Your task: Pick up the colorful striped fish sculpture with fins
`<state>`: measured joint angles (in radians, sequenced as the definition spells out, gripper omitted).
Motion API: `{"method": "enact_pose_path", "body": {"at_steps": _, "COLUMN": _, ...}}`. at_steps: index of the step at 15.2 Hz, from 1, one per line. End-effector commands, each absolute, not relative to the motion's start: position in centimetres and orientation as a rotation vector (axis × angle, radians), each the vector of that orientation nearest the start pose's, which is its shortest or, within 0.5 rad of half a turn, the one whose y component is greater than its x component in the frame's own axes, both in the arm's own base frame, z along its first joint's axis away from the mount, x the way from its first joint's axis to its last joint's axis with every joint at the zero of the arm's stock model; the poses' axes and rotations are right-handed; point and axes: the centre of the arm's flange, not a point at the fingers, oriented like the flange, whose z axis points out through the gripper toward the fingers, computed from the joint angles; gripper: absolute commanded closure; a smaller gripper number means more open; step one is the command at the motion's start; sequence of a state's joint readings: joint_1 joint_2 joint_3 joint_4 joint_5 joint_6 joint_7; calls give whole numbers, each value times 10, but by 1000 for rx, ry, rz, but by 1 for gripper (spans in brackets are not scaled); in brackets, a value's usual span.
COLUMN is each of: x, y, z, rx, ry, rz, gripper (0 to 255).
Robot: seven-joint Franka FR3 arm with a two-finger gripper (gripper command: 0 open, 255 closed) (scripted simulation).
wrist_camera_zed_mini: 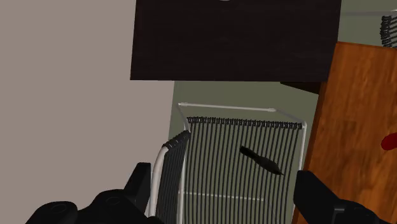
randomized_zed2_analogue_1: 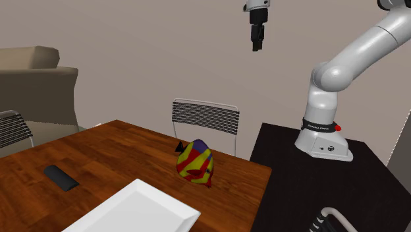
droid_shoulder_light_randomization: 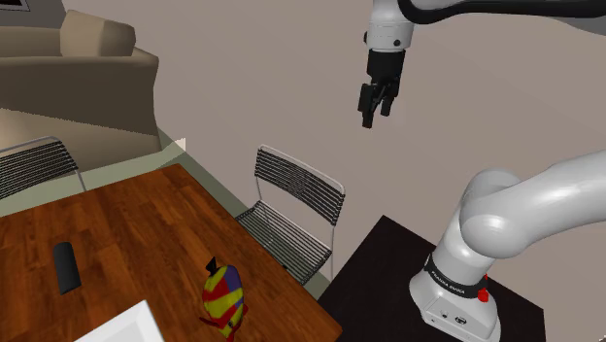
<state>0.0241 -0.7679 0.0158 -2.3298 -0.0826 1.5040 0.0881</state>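
Observation:
The fish sculpture has red, yellow and purple stripes and small dark fins. It stands upright on the wooden table, near the edge that faces the stand. My gripper hangs high in the air, well above and to the stand's side of the fish, pointing down. Its fingers stand apart with nothing between them. In the wrist view a wire chair lies below the gripper, and a red sliver of the fish shows on the table.
A wire chair stands between table and black stand. A flat black object and a white tray lie on the table. A second chair and a beige sofa are behind.

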Motion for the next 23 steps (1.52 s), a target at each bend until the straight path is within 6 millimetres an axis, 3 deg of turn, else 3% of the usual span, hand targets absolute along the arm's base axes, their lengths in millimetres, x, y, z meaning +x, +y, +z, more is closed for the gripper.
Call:
{"method": "enact_pose_path", "body": {"at_steps": 1, "x": 305, "y": 4, "z": 592, "rx": -3236, "ry": 91, "rz": 84, "gripper": 0}}
{"method": "enact_pose_path", "body": {"at_steps": 23, "x": 344, "y": 264, "z": 441, "rx": -3342, "ry": -96, "rz": -89, "gripper": 0}}
